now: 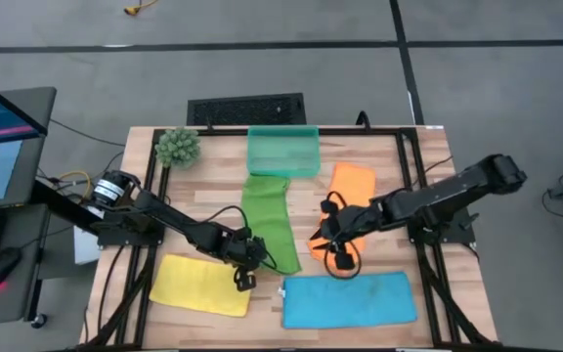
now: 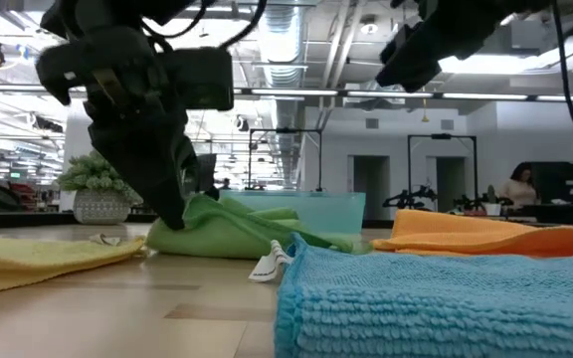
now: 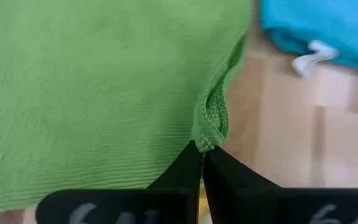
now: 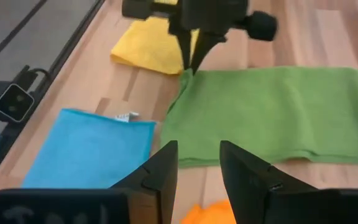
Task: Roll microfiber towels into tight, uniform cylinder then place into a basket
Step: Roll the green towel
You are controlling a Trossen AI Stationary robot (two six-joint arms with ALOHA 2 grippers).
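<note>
Left gripper (image 3: 202, 151) (shut) on green towel (image 3: 92, 93) corner

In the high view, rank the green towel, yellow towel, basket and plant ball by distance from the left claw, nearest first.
From the left claw:
1. Green towel, its corner pinched in the claw.
2. Yellow towel, alongside.
3. Basket, far edge.
4. Plant ball, far edge, off to the left.

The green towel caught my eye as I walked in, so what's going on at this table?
The left hand is shut on a corner of the green towel, which lies flat and unrolled, stretching back toward the basket. The right hand is open and empty, hovering above the table near the orange towel. The yellow towel and blue towel lie flat at the front. No towel is rolled yet.
</note>
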